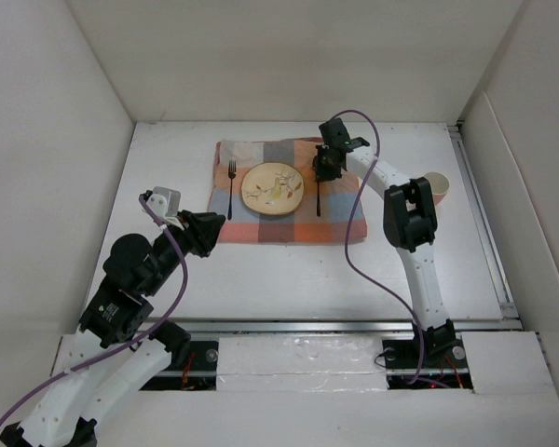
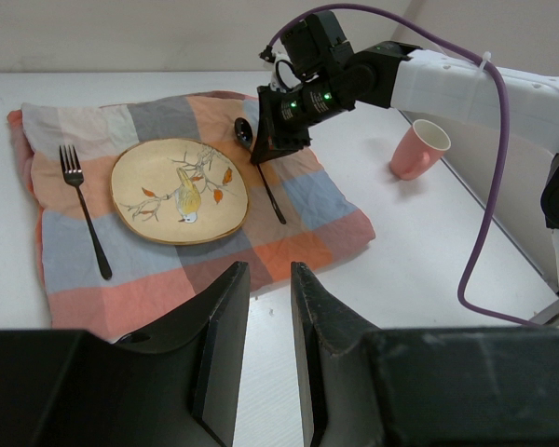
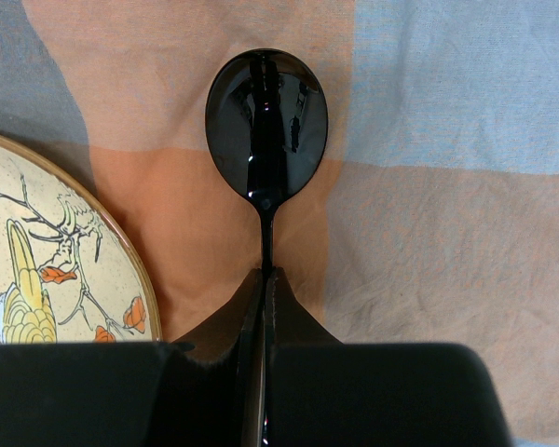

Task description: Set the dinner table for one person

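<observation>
step: laying spoon [image 3: 265, 121] right of plate [image 1: 272, 189] | right gripper [image 3: 264, 274] clamped on its handle | left gripper [image 2: 267, 277] apart, empty | next, likely: let go, fetch cup [image 2: 419, 149]

White dinner table [image 1: 307, 279], walled on three sides. Lying directly on it: one checked cloth placemat [image 1: 261, 228], centre rear; one pink cup [image 1: 438, 186], well apart, near the right wall

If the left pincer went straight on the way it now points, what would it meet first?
Probably the right arm, beyond the plate; the left pincer rides high above the checked placemat.
</observation>
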Tool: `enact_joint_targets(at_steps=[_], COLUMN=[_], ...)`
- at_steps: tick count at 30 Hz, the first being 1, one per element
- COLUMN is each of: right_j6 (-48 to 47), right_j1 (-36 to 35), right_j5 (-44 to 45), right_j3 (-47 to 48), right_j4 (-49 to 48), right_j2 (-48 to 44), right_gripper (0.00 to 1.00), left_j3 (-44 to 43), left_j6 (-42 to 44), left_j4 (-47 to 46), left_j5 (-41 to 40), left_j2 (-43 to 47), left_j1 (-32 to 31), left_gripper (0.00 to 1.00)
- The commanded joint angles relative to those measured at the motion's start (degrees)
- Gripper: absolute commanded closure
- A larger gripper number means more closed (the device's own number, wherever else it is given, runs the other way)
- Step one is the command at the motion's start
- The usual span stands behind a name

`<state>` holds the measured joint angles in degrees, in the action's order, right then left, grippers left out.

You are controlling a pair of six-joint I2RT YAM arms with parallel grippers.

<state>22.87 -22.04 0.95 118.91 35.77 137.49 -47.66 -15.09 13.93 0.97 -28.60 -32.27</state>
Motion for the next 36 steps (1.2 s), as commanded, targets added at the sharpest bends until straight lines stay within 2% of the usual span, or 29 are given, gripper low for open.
enact_joint_targets(at_steps=[1, 3, 4, 6, 8, 11, 13, 14, 15, 16, 17, 18, 19, 21, 22, 24, 26, 28, 30, 36], right_j6=[-0.99, -0.99, -1.08, -1.08, -1.34, -1.52, -1.69, -1.52, -1.25, -0.9, 0.67, 1.38, 2.34, 3.14, 3.58, 3.58, 3.06, 2.53, 2.0, 0.07], right_j1=[-0.11, -0.11, -0.11, -0.11, -0.63, -0.63, 1.03, 1.73, 2.52, 4.53, 5.6, 6.91, 8.32, 13.06, 14.73, 19.74, 23.6, 23.62, 24.33, 25.55], right_j5=[1.07, 0.98, 0.37, -0.51, -0.51, -0.25, -0.42, -0.34, -0.34, 1.06, 2.64, 4.39, 8.24, 12.56, 15.8, 16.71, 15.49, 15.92, 15.66, 14.26], right_j3=[2.99, 0.64, -0.34, -1.75, -3.5, -5.79, -8.77, -13.4, -16.14, -19.39, -26.99, -31.24, -35.37, -45.81, -47.88, -50.78, -48.27, -47.29, -45.01, -42.72], right_j4=[0.79, -0.86, -1.49, -2.8, -2.9, -2.72, -3.42, -3.86, -5.6, -7.01, -10.42, -12.46, -14.65, -19.23, -19.85, -20.3, -17.86, -16.8, -13.81, -14.41], right_j2=[0.06, -1.95, -2.92, -6.7, -10.99, -16.01, -22.24, -24.79, -30.3, -33.48, -37.0, -40.86, -48.21, -54.4, -58.52, -59.88, -56.31, -54.8, -50.32, -42.76], right_gripper=[0.95, 0.79, 0.68, 0.59, 0.45, 0.39, 0.38, 0.38, 0.41, 0.63, 0.79, 0.93, 1.0, 1.0, 1.0, 1.0, 0.67, 0.54, 0.5, 0.49], left_j3=[0.02, 0.02, 0.02, 0.02, 0.02, 0.02, 0.02, 0.11, 0.11, 0.11, 0.11, 0.11, 0.02, 0.11, 0.11, 0.2, 0.2, 0.2, 0.2, 0.29], left_j6=[0.41, 0.41, 0.41, 0.5, 0.41, 0.41, 0.41, 0.5, 0.42, 0.33, 0.33, 0.33, 0.41, 0.41, 0.41, 0.24, 0.33, 0.33, 0.33, 0.33], left_j4=[-2.86, -2.86, -2.86, -2.86, -2.86, -2.77, -2.95, -2.95, -2.95, -2.86, -2.95, -2.86, -2.86, -2.86, -3.03, -3.04, -3.21, -3.04, -3.12, -3.21], left_j5=[-0.44, -0.36, -0.36, -0.36, -0.36, -0.44, -0.36, -0.44, -0.45, -0.36, -0.27, -0.27, -0.01, 0.0, 0.17, 0.17, 0.35, 0.35, 0.35, 0.17], left_j2=[-0.32, -0.23, -0.32, -0.32, -0.23, 0.03, 0.21, 0.21, 0.21, 0.3, 0.3, 0.47, 0.56, 0.56, 0.56, 0.56, 0.21, 0.3, 0.47, 0.74], left_j1=[-0.25, -0.25, -0.25, -0.25, -0.25, -0.25, -0.25, -0.25, -0.25, -0.25, -0.25, -0.25, -0.25, -0.25, -0.25, -0.25, -0.25, -0.25, -0.25, -0.25], left_gripper=[0.78, 0.78, 0.78, 0.78, 0.78, 0.78, 0.78, 0.78, 0.78, 0.78, 0.78, 0.78, 0.78, 0.78, 0.78, 0.78, 0.78, 0.78, 0.78, 0.78])
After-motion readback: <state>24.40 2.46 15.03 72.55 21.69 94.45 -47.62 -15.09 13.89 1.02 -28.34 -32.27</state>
